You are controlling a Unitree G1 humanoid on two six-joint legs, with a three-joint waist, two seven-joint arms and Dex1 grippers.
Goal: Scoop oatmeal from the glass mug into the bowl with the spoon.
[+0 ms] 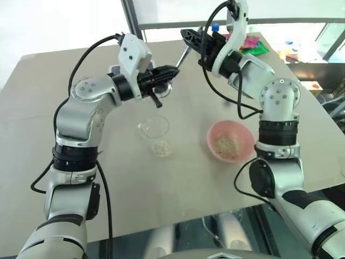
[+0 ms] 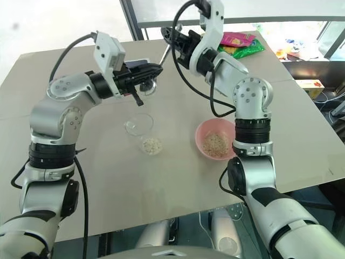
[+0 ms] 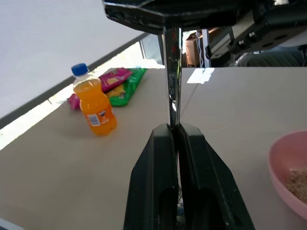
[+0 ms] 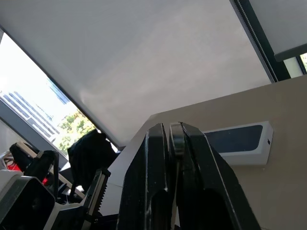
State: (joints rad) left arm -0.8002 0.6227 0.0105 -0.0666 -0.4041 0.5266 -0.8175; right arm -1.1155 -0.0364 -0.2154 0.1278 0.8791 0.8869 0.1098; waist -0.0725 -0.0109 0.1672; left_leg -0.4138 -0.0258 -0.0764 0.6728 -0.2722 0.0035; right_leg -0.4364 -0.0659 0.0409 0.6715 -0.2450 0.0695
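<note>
both pincers (image 1: 171, 71) (image 1: 186, 35) clamping spoon (image 1: 181, 58)

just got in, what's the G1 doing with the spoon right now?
Both grippers are shut on the spoon, held in the air above the table: the left gripper near its bowl end, the right gripper on the upper handle. It looks like a handover between hands. The glass mug stands upright with some oatmeal in its bottom. The pink bowl already holds some oats.
</note>
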